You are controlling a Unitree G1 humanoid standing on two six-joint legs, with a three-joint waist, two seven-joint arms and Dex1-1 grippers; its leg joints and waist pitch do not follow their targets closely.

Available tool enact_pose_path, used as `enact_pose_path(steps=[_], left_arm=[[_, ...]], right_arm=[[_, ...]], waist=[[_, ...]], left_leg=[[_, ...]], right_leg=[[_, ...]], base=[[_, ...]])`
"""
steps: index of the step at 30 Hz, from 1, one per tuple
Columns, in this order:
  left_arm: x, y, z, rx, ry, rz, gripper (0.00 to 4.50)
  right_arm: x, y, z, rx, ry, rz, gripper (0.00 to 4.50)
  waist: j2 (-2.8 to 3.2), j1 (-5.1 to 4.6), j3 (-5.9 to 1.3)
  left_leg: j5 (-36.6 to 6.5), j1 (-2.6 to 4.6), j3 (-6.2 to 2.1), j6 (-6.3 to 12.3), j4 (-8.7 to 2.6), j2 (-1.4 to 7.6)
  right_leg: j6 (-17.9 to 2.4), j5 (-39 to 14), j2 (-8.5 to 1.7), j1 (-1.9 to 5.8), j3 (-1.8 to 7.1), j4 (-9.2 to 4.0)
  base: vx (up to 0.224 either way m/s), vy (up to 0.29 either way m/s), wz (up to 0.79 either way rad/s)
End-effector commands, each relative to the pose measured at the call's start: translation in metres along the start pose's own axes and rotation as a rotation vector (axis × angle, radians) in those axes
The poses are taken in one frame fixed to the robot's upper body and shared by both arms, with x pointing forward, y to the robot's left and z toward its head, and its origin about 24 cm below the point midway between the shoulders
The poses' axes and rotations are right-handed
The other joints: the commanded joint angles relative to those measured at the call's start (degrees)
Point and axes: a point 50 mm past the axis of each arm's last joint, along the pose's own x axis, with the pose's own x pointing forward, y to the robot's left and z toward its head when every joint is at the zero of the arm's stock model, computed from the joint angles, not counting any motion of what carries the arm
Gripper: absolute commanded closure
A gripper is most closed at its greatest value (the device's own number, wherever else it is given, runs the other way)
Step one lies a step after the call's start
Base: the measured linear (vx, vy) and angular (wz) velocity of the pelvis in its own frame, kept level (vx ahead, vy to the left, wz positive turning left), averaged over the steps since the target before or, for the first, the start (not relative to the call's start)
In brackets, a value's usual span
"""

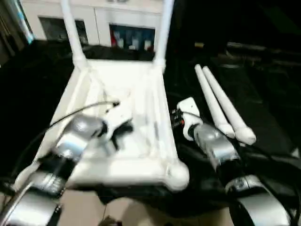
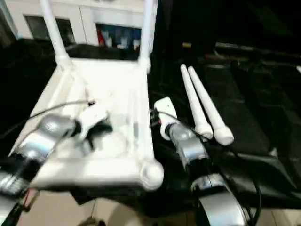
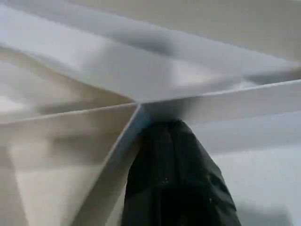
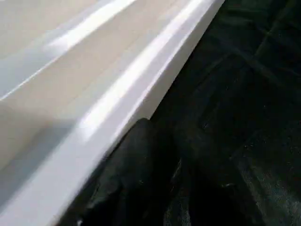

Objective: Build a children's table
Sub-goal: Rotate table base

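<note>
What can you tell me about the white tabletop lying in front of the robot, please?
The tabletop is white, plastic-looking, rectangular with rounded bulging corners, lying upside down on a dark surface, its ribbed underside facing up. Two white legs stand upright in its far corners; the near corners are still bare. The left gripper is down among the ribs, and the right gripper is at its right edge.

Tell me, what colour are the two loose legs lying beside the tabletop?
White. The legs show best in the left eye view, on a black surface.
</note>
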Motion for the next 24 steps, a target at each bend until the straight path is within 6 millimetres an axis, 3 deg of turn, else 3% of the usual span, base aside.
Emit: enact_pose_path(steps=[1, 3, 5, 9, 14, 17, 19, 20, 21, 22, 24], left_arm=[[0.000, 0.013, 0.010, 0.049, -0.017, 0.093, 4.50], [0.003, 0.022, 0.004, 0.076, 0.025, 0.200, 4.50], [0.005, 0.027, -0.005, 0.094, 0.052, 0.289, 4.50], [0.011, 0.025, -0.008, 0.058, 0.011, 0.332, 4.50], [0.011, 0.023, -0.005, 0.014, -0.101, 0.386, 4.50], [0.007, 0.024, -0.001, -0.014, -0.150, 0.384, 4.50], [0.003, 0.024, 0.002, -0.059, -0.197, 0.371, 4.17], [0.000, 0.021, 0.007, -0.102, -0.242, 0.327, 4.06], [-0.004, 0.015, 0.013, -0.141, -0.295, 0.265, 4.06], [-0.005, 0.014, 0.013, -0.144, -0.302, 0.257, 3.97], [-0.010, 0.006, 0.018, -0.134, -0.345, 0.189, 3.82]], right_arm=[[-0.001, 0.004, 0.005, -0.015, -0.030, 0.017, 3.86], [-0.004, 0.001, 0.004, -0.008, -0.037, -0.002, 3.91], [-0.007, -0.003, 0.004, -0.012, -0.044, -0.049, 3.91], [-0.010, -0.011, 0.005, -0.003, -0.044, -0.115, 3.91], [-0.022, -0.036, 0.020, 0.065, -0.055, -0.276, 3.91], [-0.027, -0.039, 0.029, 0.101, -0.084, -0.266, 3.76], [-0.030, -0.042, 0.037, 0.099, -0.106, -0.261, 3.59], [-0.031, -0.045, 0.042, 0.076, -0.108, -0.259, 3.46], [-0.033, -0.049, 0.049, 0.050, -0.107, -0.264, 3.46], [-0.033, -0.049, 0.050, 0.047, -0.107, -0.266, 3.33], [-0.035, -0.055, 0.055, 0.037, -0.088, -0.294, 3.22]], waist=[[1.15, 0.10, -4.63], [1.44, -0.05, -4.65], [1.35, -0.07, -4.65], [1.41, 0.01, -4.88], [1.28, 0.55, -4.80], [1.37, 0.57, -4.70], [1.31, 0.56, -4.70], [1.07, 0.51, -4.63], [1.28, 0.65, -4.65], [0.97, 0.51, -4.49], [1.04, 0.44, -4.48]], left_leg=[[-15.18, 1.41, -1.28, -2.99, -3.90, 1.47], [-13.74, 1.35, -1.23, -2.27, -3.79, 1.48], [-13.15, 1.25, -1.24, -1.82, -3.77, 1.39], [-12.59, 1.54, -1.18, -1.52, -3.57, 1.53], [-12.48, 1.64, -1.13, -1.55, -3.69, 1.62], [-13.08, 1.69, -1.16, -1.69, -3.74, 1.75], [-13.17, 1.64, -1.11, -1.59, -3.69, 1.76], [-13.41, 1.69, -1.01, -1.59, -3.69, 1.73], [-13.25, 1.81, -1.14, -2.03, -3.72, 2.02], [-13.31, 1.65, -0.99, -1.87, -3.77, 1.98], [-13.29, 1.67, -0.90, -2.07, -3.67, 1.88]], right_leg=[[-11.10, -9.38, -4.08, 2.86, 2.43, -3.93], [-11.34, -7.61, -3.88, 2.77, 2.40, -3.95], [-11.15, -6.31, -3.73, 2.92, 2.35, -3.88], [-12.39, -5.13, -3.95, 2.81, 2.36, -3.68], [-12.53, -4.80, -3.98, 2.88, 2.38, -3.60], [-12.27, -5.64, -4.13, 2.93, 2.41, -3.66], [-12.30, -5.96, -4.12, 2.80, 2.40, -3.64], [-12.25, -6.85, -4.10, 2.68, 2.39, -3.78], [-12.95, -7.35, -4.48, 2.75, 2.36, -3.53], [-12.87, -7.90, -4.29, 2.61, 2.38, -3.79], [-12.78, -8.70, -4.12, 2.50, 2.42, -3.67]], base=[[0.000, 0.000, 0.00], [0.000, 0.000, 0.00], [0.000, 0.000, 0.00], [0.000, 0.000, 0.00], [0.000, 0.000, 0.00], [0.000, 0.000, 0.00], [0.000, 0.000, 0.00], [0.000, 0.000, 0.00], [0.000, 0.000, 0.00], [0.000, 0.000, 0.00], [0.000, 0.000, 0.00]])
